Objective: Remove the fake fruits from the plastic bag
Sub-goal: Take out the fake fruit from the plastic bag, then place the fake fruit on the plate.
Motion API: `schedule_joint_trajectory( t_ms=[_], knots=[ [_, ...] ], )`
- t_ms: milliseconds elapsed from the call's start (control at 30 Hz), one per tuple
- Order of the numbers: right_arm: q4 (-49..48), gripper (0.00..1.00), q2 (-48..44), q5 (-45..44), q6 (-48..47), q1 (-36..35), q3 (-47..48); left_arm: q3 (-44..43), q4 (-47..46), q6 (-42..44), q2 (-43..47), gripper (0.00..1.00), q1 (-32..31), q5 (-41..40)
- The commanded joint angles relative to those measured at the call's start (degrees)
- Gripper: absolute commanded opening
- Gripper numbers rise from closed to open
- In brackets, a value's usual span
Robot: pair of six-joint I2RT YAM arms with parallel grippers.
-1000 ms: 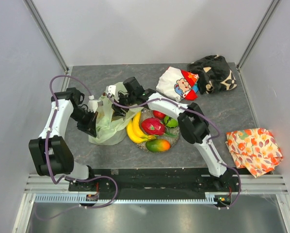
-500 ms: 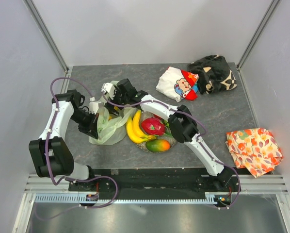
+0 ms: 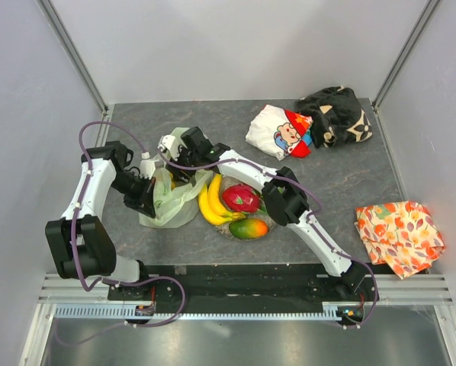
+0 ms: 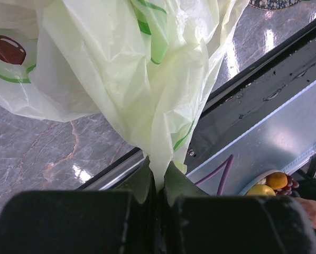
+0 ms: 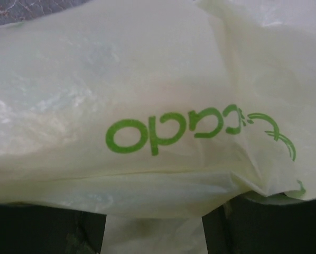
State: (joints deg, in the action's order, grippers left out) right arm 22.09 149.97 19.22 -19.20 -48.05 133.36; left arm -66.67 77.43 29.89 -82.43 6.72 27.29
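The pale green plastic bag [image 3: 171, 200] lies left of the round dish [image 3: 268, 221]. My left gripper [image 3: 142, 197] is shut on a gathered fold of the bag [image 4: 121, 79], pinched between its fingertips [image 4: 142, 180]. My right gripper [image 3: 176, 155] is at the bag's far, upper end. Its fingers [image 5: 47, 233] stand apart, and the bag's plastic with green lettering [image 5: 158, 132] fills the view and lies between them. On the dish lie yellow bananas [image 3: 210, 202], a pink dragon fruit [image 3: 241, 198] and a mango [image 3: 248, 228]. A yellowish spot [image 3: 172, 182] shows through the bag.
A white cartoon-printed cloth [image 3: 277, 131] and a dark cloth [image 3: 336, 114] lie at the back right. An orange leaf-patterned cloth [image 3: 399, 235] lies at the right edge. In the left wrist view a bowl of small fruits [image 4: 275, 182] shows beyond the table's front rail [image 4: 263, 79].
My right gripper has moved down and a little sideways at the bag's upper end. The left gripper has kept its hold on the bag and hardly moved.
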Motion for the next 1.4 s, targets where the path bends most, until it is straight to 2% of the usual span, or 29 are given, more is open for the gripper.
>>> schedule_joint_trajectory(
  t_ms=[0,233,333,400,500,667,767,867,900,967,1000,1100,1233,1367],
  knots=[
    [2.3,0.61,-1.2,0.9,1.3,-0.2,6.0,-1.8,0.2,0.1,0.9,0.02,0.0,2.1],
    [6.0,0.52,-9.5,4.9,1.5,2.0,4.2,-3.3,-1.4,-1.5,0.3,0.02,0.1,2.4],
    [8.4,0.51,-16.2,7.2,-0.6,3.2,-3.0,-5.1,-2.7,-2.9,-0.4,0.02,0.1,3.4],
    [9.4,0.51,-22.2,8.6,-4.4,3.7,-10.1,-6.2,-4.2,-3.8,-1.0,0.02,0.0,3.9],
    [13.3,0.51,-28.5,11.0,-10.2,4.3,-15.9,-8.8,-5.9,-6.1,-2.6,0.02,0.0,4.6],
    [21.8,0.5,-33.3,16.2,-17.4,5.7,-19.0,-12.6,-8.5,-9.0,-5.4,0.02,0.0,7.2],
    [27.0,0.49,-34.0,17.6,-21.4,6.8,-18.6,-14.3,-9.1,-10.4,-6.9,0.02,0.1,7.9],
    [32.9,0.49,-34.9,16.5,-29.6,9.1,-18.0,-15.0,-8.9,-9.9,-6.8,0.01,0.1,7.2],
    [34.5,0.49,-35.1,15.9,-35.9,10.7,-18.0,-15.1,-8.8,-9.6,-6.7,0.02,0.1,6.9],
    [39.7,0.49,-34.8,15.0,-41.9,12.4,-17.0,-15.2,-8.9,-9.5,-6.5,0.02,0.0,5.2],
    [43.8,0.49,-34.5,14.6,-48.6,13.9,-16.2,-15.6,-9.1,-9.8,-6.7,0.02,0.1,2.9],
    [49.3,0.48,-32.8,11.1,-55.9,15.6,-13.7,-16.7,-10.9,-12.5,-6.9,0.02,1.6,1.4],
    [50.7,0.47,-31.1,8.2,-64.7,16.7,-13.4,-17.9,-12.7,-15.7,-7.6,0.02,3.5,2.0],
    [50.5,0.47,-27.0,7.1,-66.5,16.7,-9.5,-18.2,-12.9,-15.6,-7.5,0.02,3.6,2.7]
  ],
)
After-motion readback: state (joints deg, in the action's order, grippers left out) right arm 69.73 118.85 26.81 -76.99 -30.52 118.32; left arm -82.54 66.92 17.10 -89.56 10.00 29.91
